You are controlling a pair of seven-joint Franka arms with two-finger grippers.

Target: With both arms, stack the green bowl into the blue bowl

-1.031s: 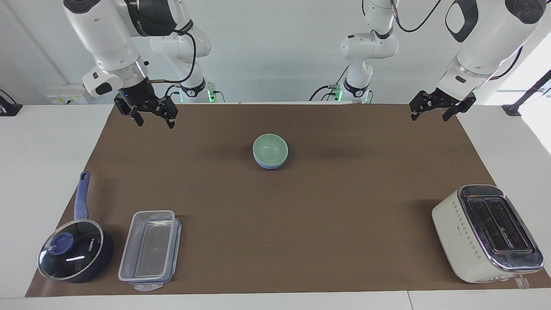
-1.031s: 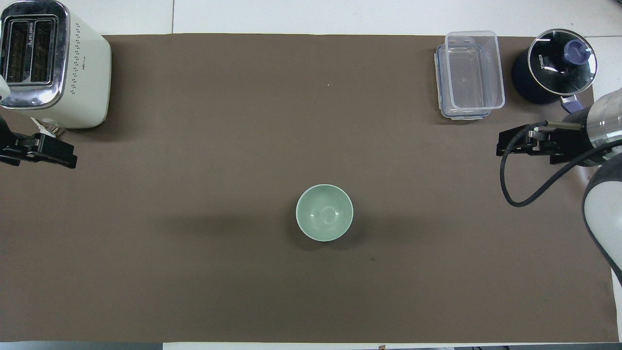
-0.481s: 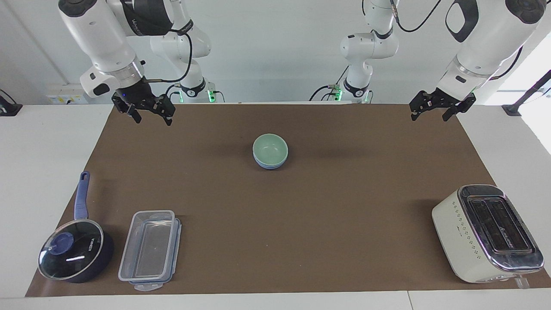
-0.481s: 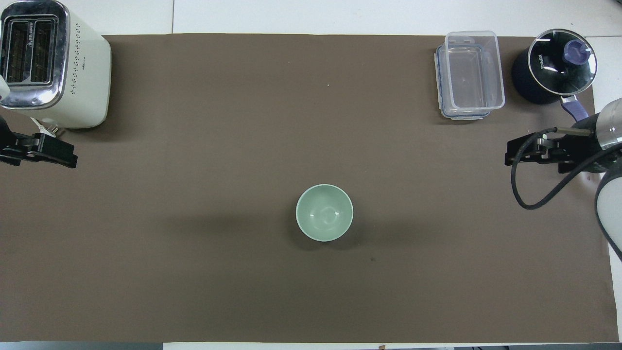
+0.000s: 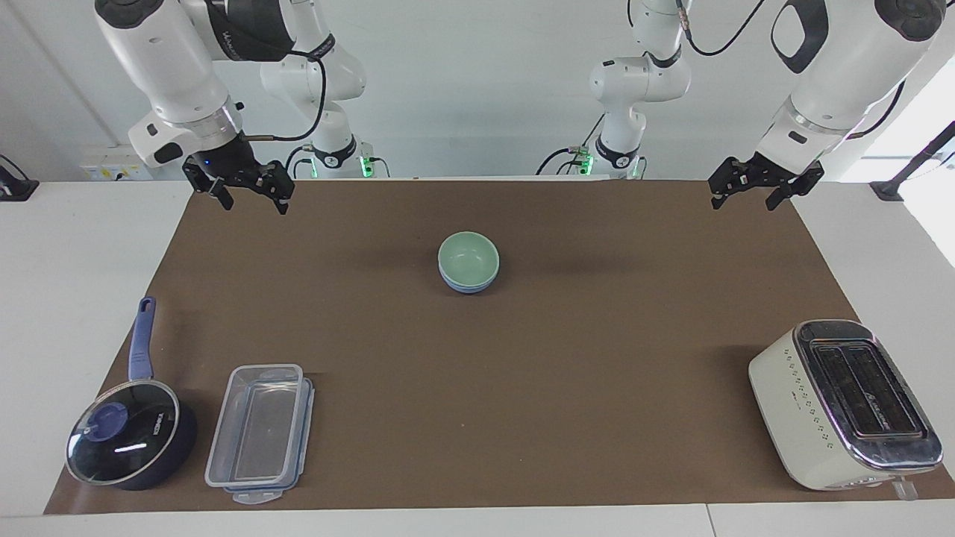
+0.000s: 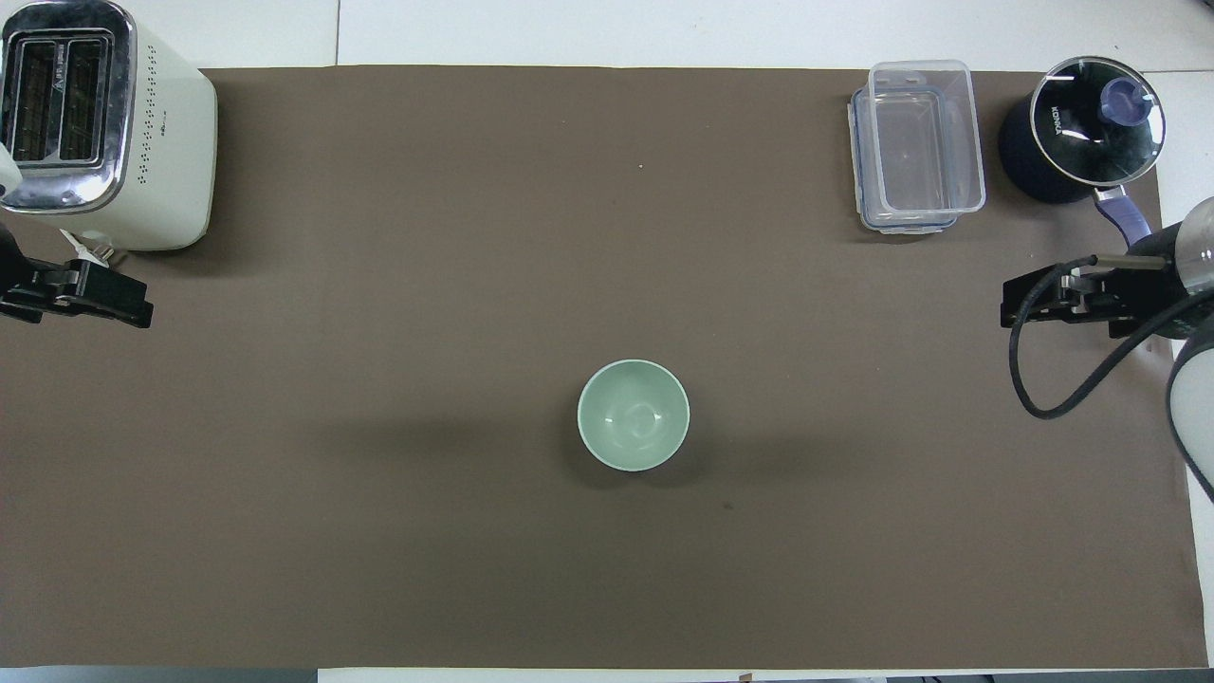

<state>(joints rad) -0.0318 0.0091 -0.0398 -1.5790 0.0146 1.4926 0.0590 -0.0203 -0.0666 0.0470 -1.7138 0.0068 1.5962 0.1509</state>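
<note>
Big brown mat (image 5: 597, 388) covers most of the table (image 5: 67, 298), w/ both white arms up at the robots' end. Right arm (image 5: 168, 74) comes down to the mat's corner at its own end; right gripper (image 5: 250, 203) hangs above that corner, fingers spread wide, nothing in them. Left arm (image 5: 835, 82) mirrors it at the left end; left gripper (image 5: 742, 199) hovers above the mat's corner there, fingers also spread apart & empty. In the overhead view the left gripper (image 6: 81, 296) shows just nearer the robots than the toaster, the right gripper (image 6: 1062, 304) just nearer than the pan. Toaster (image 5: 843, 406), cream w/ chrome top, sits at the left arm's end, farthest from the robots, slots up. Pan (image 5: 130, 440), dark blue w/ glass lid, sits at the right arm's end, also far from the robots, handle pointing toward the robots. Beside it, toward the mat's middle, a clear plastic box (image 5: 257, 432), open & upright, seems to rest on its blue-rimmed lid. Mid-mat, well apart from everything else, the green bowl (image 5: 468, 257) sits nested inside the blue bowl (image 5: 468, 286); only a thin blue band peeks out under the green rim in the facing view. From overhead just the green bowl (image 6: 633, 415) shows, blue one hidden under it. Neither gripper is anywhere near the stack.
</note>
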